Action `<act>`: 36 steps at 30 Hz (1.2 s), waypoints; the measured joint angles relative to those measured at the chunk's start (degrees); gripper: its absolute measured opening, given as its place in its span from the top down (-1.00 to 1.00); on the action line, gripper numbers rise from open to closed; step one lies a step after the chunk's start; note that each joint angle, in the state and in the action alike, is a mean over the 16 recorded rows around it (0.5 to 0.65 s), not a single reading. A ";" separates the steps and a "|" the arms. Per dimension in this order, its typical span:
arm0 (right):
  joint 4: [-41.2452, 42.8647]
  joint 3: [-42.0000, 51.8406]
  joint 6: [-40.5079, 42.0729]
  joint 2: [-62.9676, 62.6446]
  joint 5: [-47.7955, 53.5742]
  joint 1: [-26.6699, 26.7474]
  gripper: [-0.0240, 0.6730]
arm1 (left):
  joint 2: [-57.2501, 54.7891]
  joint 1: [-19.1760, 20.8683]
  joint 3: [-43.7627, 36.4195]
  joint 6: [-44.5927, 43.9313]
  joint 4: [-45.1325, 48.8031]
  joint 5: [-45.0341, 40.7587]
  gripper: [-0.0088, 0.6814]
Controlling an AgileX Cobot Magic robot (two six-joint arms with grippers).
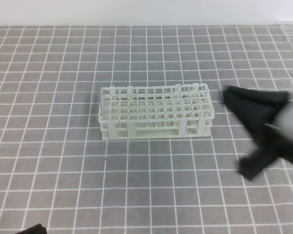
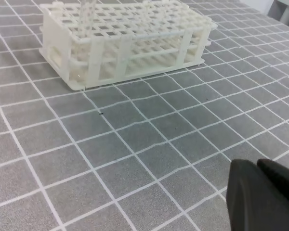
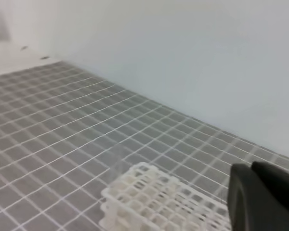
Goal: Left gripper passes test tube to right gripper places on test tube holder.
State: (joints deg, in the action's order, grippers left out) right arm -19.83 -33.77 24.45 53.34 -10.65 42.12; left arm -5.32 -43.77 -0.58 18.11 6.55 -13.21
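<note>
Nearest the lens, at the bottom right of the left wrist view, the black bulk of the left gripper [image 2: 263,198] was seen low over the grey checked table [image 2: 135,159]; only part of it was shown, so it could not be told how far its jaws were parted, and nothing was seen in them

In the exterior high view the right gripper [image 1: 236,131] was shown blurred at the right side, its two black jaws spread wide in a V with nothing held between them, just beside the right end of the test tube holder [image 1: 155,127]

The white lattice holder was set near the middle of the table, well apart from the left gripper

The test tube [image 2: 88,17] was made out only faintly, as a clear sliver rising from a hole near one end of the holder, and a similar pale streak was seen over a corner of the rack in the right wrist view

The task was judged to be all but finished: the tube appeared to be already placed, and only the drawing clear of the arms was thought to be left
</note>
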 joint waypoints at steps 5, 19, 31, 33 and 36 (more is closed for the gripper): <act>-4.45 8.38 1.39 -10.66 -0.04 -5.93 0.97 | 0.04 -0.01 0.14 0.00 0.03 -0.37 0.98; -14.32 31.59 0.60 -43.53 3.40 -26.69 0.97 | -0.04 0.01 -0.05 -0.03 0.44 -0.20 0.98; -15.01 33.96 1.67 -54.25 8.23 -29.71 0.97 | 0.06 -0.01 0.14 -0.05 0.60 -1.08 0.98; -13.17 33.96 0.36 -54.32 8.46 -29.71 0.97 | 0.08 -0.01 0.19 -0.05 0.62 -1.34 0.98; -6.98 33.96 -5.17 -54.30 8.99 -29.71 0.97 | 0.12 -0.02 0.29 -0.05 0.64 -1.62 0.98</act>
State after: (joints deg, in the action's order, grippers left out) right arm -26.81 0.18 19.28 -0.96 -1.66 12.41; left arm -5.20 -43.79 -0.29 18.06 7.19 -14.83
